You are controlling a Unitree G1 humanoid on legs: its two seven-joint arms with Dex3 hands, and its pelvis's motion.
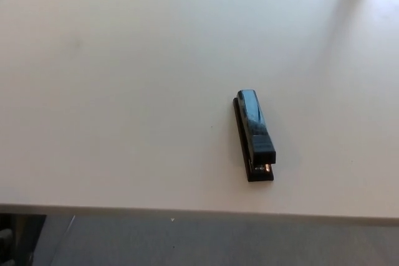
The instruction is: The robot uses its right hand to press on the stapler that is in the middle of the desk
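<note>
Neither of my hands shows in the head view, so I cannot tell whether my right hand is spread, curled or holding anything, and the same goes for my left. With no hand to measure from, I can only place things by the side my right arm would enter from, which is the picture's right. The stapler [254, 134] lies flat on the desk [124, 91], a little toward that right side and nearer the desk's front edge than its far side. It is black with a glossy top arm that catches a bluish sheen. Its length runs roughly away from me, leaning slightly so the far end sits a touch more to my left than the near end. At the near end a small glint of metal shows between the top arm and the base. Nothing touches the stapler; the pale desk surface around it is bare. Below the desk's front edge a strip of grey floor [218, 244] is visible.
</note>
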